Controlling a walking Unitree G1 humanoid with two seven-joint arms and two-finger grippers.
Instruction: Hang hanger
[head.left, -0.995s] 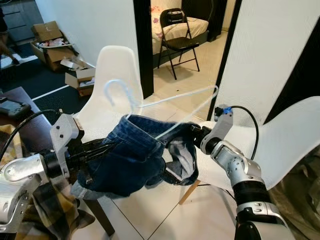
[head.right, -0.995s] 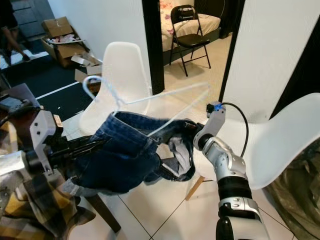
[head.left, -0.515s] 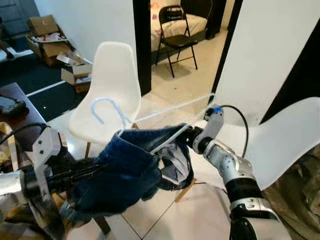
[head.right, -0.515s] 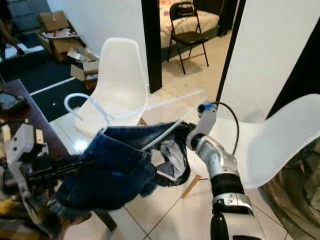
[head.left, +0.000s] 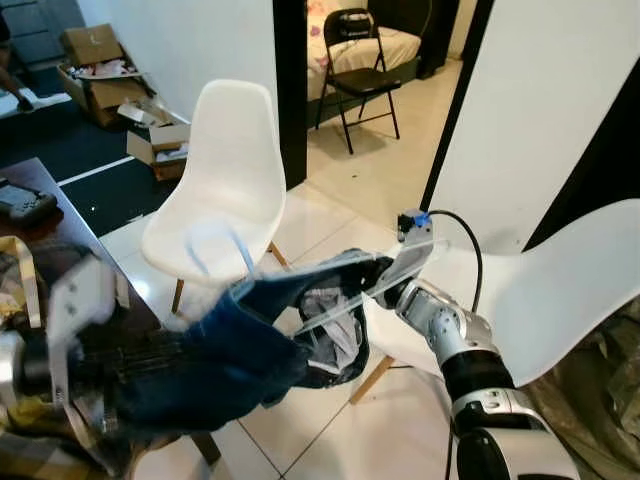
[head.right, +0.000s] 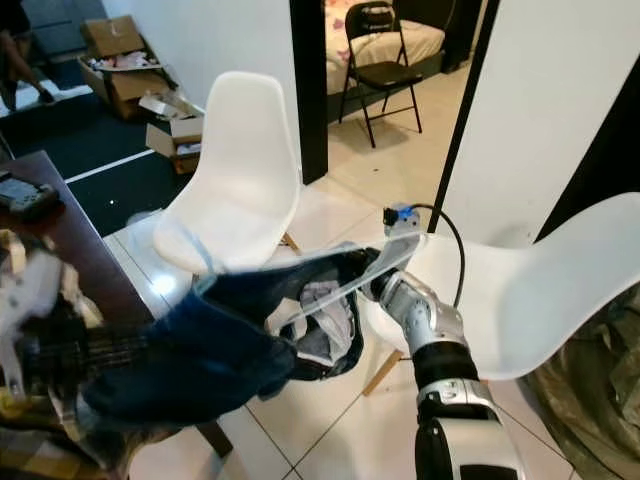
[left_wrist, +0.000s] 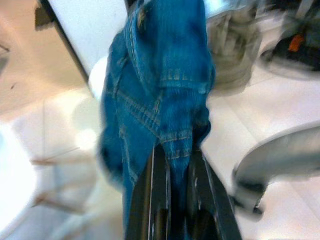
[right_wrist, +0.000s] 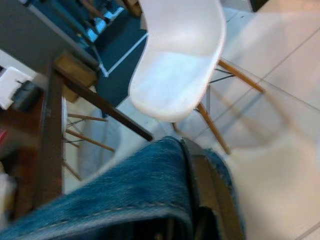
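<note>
Blue jeans (head.right: 215, 345) are stretching between the blurred left gripper (head.right: 120, 348) at near left and the right gripper (head.right: 365, 272), whose fingers are buried in the cloth. A translucent hanger (head.right: 345, 283) is lying across them. One white chair (head.right: 237, 170) is standing beyond, another (head.right: 530, 300) at right.

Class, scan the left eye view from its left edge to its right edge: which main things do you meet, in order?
Dark wooden table → left gripper → blue jeans → right gripper → white chair on the right.
</note>
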